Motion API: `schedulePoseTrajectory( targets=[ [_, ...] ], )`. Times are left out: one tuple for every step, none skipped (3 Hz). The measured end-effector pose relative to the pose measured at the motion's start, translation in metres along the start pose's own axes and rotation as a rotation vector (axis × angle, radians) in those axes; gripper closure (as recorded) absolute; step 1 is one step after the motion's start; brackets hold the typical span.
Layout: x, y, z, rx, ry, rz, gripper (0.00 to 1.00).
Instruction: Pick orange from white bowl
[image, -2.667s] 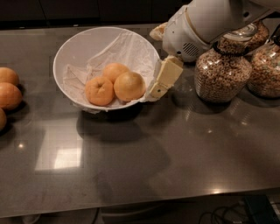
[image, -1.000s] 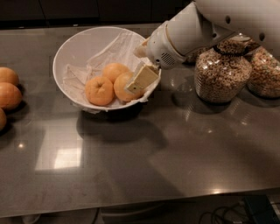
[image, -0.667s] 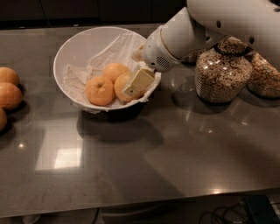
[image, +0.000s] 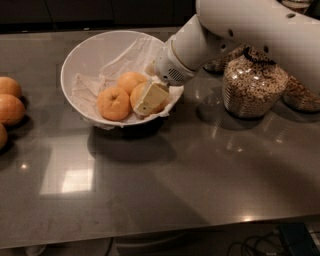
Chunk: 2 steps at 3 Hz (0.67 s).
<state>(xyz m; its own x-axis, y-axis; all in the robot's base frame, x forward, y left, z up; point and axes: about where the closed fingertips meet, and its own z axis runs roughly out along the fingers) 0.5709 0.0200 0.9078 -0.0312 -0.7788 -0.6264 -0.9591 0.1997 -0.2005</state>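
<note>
The orange (image: 136, 93) is a pale yellow-orange round fruit with dull, smooth skin. It lies in the right half of the white bowl (image: 80, 52), touching a smaller, deeper-orange fruit (image: 114, 103) on its left, with a third fruit (image: 131, 79) just behind the two. Crumpled white lining (image: 132, 50) covers the bowl's inner wall.

The hand (image: 150, 99) is down inside the bowl, its cream tip lying flat across the orange. Nearly three seconds ago it hung outside the bowl's right rim. A second ago it had already reached the fruit, and it now sits slightly further in. The white arm (image: 200, 42) also fills more of the upper right than before.

The cream tip hides most of the orange, leaving only its left edge and a sliver at the lower right. The hand is still partly spread, not yet pinching the fruit. The arm covers the top of the nearer glass jar (image: 252, 87) and much of a second jar (image: 302, 97). Three more fruits (image: 10, 109) sit at the left edge of the grey surface (image: 175, 190), the lowest one cut off.
</note>
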Motion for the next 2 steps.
schedulePoseTrajectory(
  targets=[
    [0.0042, -0.0033, 0.0073, 0.018, 0.043, 0.007, 0.28],
    [0.0114, -0.0066, 0.0158, 0.039, 0.087, 0.018, 0.28]
  ],
)
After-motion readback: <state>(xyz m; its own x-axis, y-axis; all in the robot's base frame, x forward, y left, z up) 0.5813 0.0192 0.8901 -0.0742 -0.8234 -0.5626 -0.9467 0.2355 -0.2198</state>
